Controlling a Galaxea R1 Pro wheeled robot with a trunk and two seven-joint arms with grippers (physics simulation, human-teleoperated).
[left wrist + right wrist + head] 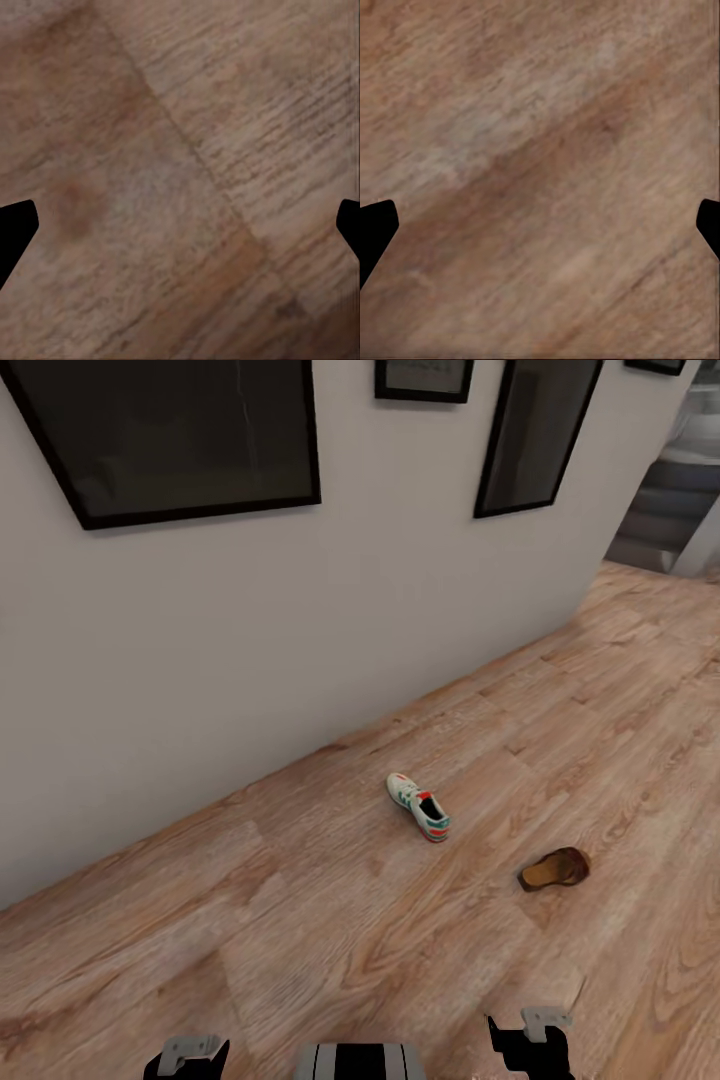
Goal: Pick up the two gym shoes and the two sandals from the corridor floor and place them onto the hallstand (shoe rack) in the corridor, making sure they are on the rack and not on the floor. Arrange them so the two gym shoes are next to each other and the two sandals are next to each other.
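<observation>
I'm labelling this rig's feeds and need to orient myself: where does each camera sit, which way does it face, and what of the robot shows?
Head view: on the robot's head, looking forward and down at the corridor floor, a gym shoe, a sandal and a wall with dark frames; both arms' ends show at the bottom edge.
Left wrist view: near the left claw, facing floor planks; two dark fingertips far apart.
Right wrist view: near the right claw, likewise, fingertips apart.
Shared: all three show the wood floor.

The head camera looks down from high over the corridor floor (300, 920) toward a wall (250, 620). Both wrist cameras face that same floor (180, 150) close up.
</observation>
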